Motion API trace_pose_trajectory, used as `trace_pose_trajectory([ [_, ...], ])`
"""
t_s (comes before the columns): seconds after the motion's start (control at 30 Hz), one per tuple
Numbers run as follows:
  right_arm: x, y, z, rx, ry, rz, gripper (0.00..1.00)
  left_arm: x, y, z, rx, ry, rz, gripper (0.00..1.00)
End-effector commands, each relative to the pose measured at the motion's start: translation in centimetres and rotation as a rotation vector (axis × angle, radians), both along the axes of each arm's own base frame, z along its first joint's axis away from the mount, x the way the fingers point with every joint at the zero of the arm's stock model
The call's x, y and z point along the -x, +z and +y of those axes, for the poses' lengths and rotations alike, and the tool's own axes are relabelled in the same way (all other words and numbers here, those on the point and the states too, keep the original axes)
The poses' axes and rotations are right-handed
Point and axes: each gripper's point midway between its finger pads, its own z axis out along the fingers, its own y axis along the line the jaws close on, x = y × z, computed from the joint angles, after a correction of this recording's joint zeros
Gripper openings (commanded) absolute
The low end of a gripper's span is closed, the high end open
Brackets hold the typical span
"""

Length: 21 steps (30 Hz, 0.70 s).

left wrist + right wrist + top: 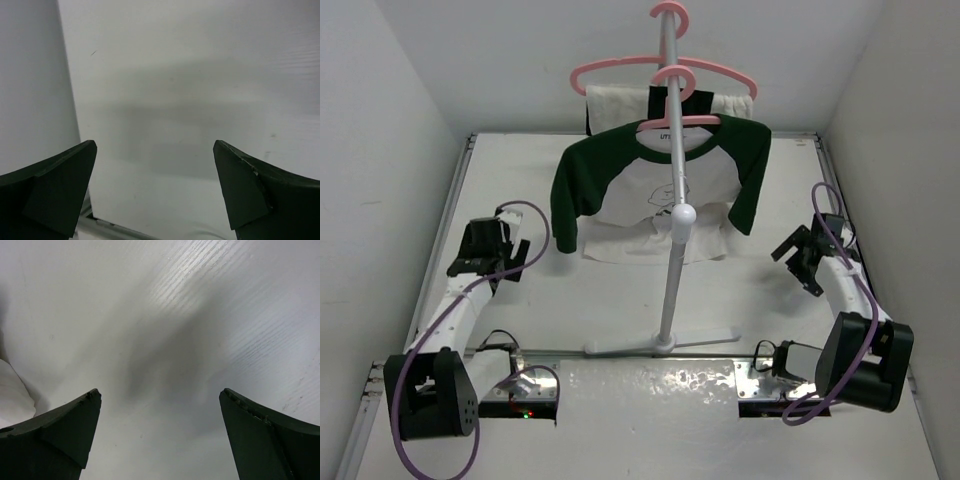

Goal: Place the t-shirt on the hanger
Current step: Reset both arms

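Already we find the t-shirt draped on the pink hanger up on the stand. It is well apart from both claws, ahead-right of the left claw and ahead-left of the right claw. Both gape wide, holding nothing. It has a cream body, dark green raglan sleeves and collar, and a small chest print. We judge it light, soft and limp, best pinched at shoulder or hem.
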Motion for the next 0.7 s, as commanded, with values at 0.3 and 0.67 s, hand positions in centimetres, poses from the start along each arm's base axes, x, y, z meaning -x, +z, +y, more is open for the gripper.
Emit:
trace_pose_trajectory([
  [0.3, 2.0, -1.5, 1.0, -0.017, 0.068, 0.036, 0.99, 0.2, -0.3, 1.5, -0.09, 0.038, -0.148, 1.0],
  [0.67, 2.6, -1.4, 1.1, 0.001, 0.084, 0.008, 0.99, 0.5, -2.1, 0.9, -0.063, 0.012, -0.082, 1.0],
])
